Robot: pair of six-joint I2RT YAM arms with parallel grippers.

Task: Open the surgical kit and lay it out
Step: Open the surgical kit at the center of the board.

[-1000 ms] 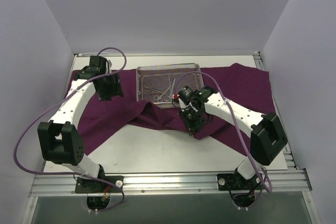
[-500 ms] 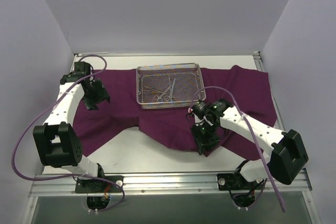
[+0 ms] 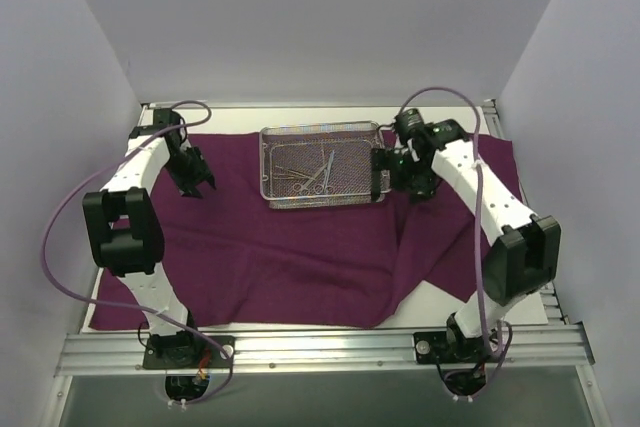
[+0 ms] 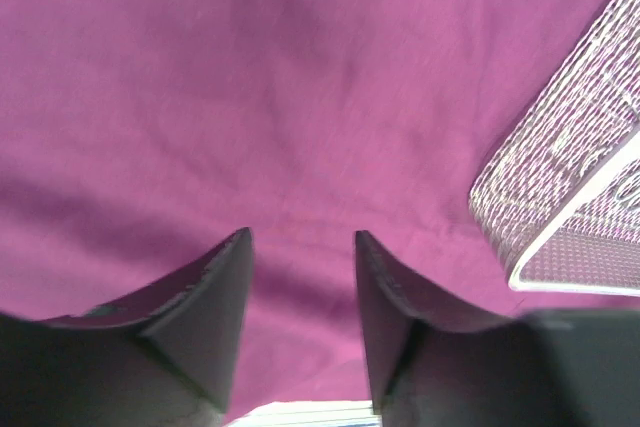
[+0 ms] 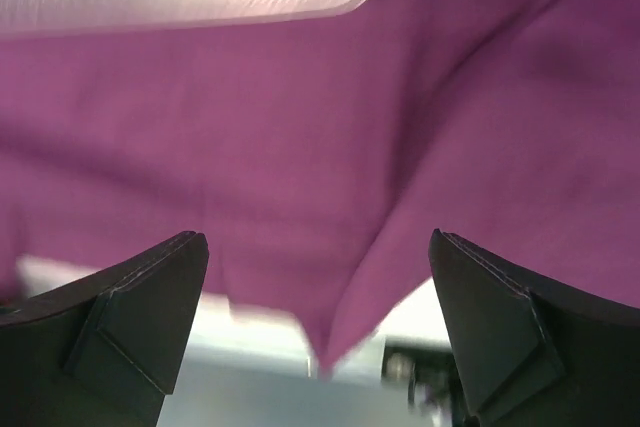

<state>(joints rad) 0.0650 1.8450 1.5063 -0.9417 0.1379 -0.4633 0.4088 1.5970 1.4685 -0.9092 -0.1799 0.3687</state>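
Note:
The surgical kit's dark purple cloth wrap (image 3: 280, 257) lies spread over most of the table. On its back middle sits the silver wire-mesh tray (image 3: 268, 162), holding slim ring-handled instruments (image 3: 316, 175). My left gripper (image 3: 198, 185) hovers over the cloth left of the tray, open with nothing between its fingers. In the left wrist view my left gripper (image 4: 303, 237) points at bare cloth (image 4: 300, 97), with the tray (image 4: 570, 197) at the right. My right gripper (image 3: 400, 183) stands wide open beside the tray's right end. In the blurred right wrist view my right gripper (image 5: 317, 237) hangs over the cloth (image 5: 300, 117).
A raised fold (image 3: 402, 247) runs through the cloth's right front part. Bare white tabletop (image 3: 108, 312) shows at the near right corner. An aluminium rail (image 3: 320, 347) carries the arm bases along the front. Grey walls close in left and right.
My right gripper opened, let go of the cloth's front part and swung back to the tray's right end. The cloth now lies spread toward the near edge. The left arm moved only a little.

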